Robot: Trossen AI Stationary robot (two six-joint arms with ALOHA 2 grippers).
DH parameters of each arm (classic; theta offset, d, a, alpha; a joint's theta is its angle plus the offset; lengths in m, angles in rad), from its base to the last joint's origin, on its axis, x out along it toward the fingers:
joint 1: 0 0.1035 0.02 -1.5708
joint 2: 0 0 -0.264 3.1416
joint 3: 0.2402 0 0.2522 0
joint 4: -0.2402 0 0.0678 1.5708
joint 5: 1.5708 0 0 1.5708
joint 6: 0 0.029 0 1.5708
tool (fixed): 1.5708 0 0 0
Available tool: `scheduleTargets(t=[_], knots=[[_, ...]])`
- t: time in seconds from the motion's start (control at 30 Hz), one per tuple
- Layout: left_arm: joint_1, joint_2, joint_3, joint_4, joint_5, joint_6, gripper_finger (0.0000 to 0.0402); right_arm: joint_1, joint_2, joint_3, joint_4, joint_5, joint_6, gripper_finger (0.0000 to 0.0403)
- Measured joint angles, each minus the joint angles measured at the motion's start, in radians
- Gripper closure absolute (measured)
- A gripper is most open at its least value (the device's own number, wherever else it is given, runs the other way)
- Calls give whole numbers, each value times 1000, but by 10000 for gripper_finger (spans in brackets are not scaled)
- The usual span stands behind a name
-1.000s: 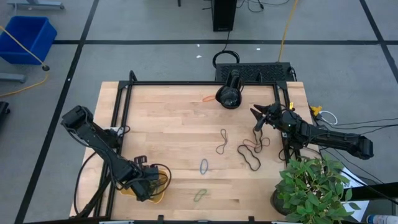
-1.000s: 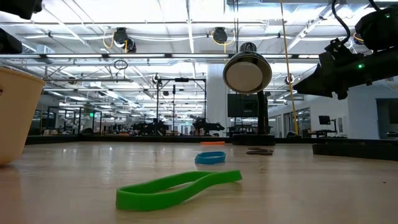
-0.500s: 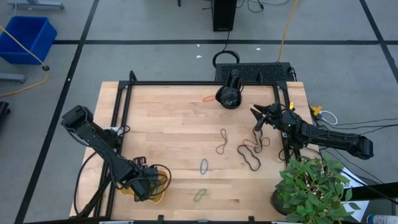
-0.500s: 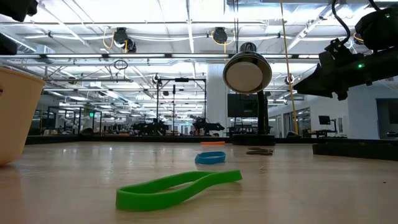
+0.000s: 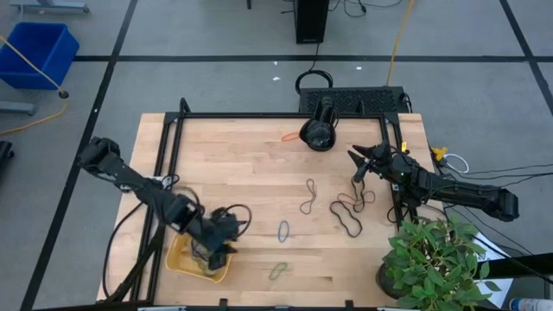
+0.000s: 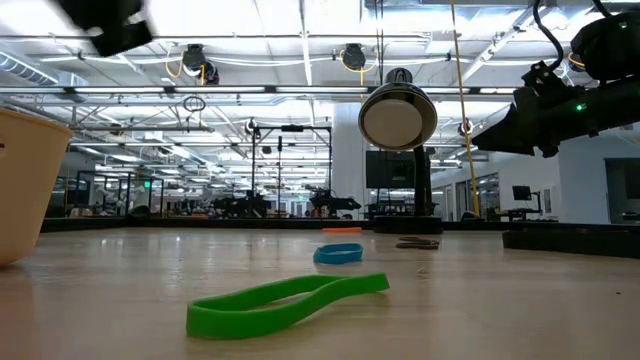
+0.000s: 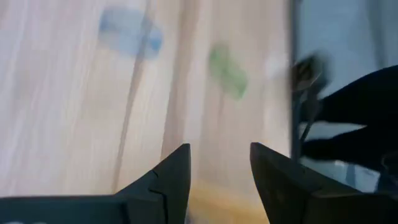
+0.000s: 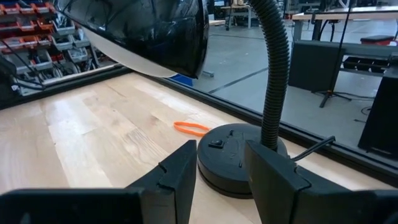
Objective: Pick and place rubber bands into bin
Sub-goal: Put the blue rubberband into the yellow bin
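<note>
Left gripper (image 5: 226, 244) seen above right edge of bin (image 5: 183, 263), at table's (image 5: 242, 164) front left; fingers (image 7: 177, 171) spread, nothing between them. Bin contents masked by arm. Left wrist picture smeared: blue band (image 5: 282, 230) and green band (image 5: 277, 271) only blobs. Right gripper (image 5: 356, 163) raised near lamp (image 5: 319, 131), fingers apart, empty. Brown and black bands (image 5: 350, 210) loose at table's right. Orange band (image 8: 191, 128) beside lamp base. No legible writing.
</note>
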Motion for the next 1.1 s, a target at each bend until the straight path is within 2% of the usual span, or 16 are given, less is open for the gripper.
scheduleTargets(t=[0.13,0.33,0.53,0.87,1.1], knots=[[76,39,2,206,-18,203,242,0,0,0,0,0,-5,273],[177,118,1,295,-139,340,252,0,0,0,0,0,-5,273],[239,231,1,430,-187,466,254,0,0,0,-1,1,-5,273],[297,418,0,565,-182,419,254,0,0,0,-9,0,-6,273],[298,510,0,579,-143,370,254,0,0,0,-11,0,-5,273]])
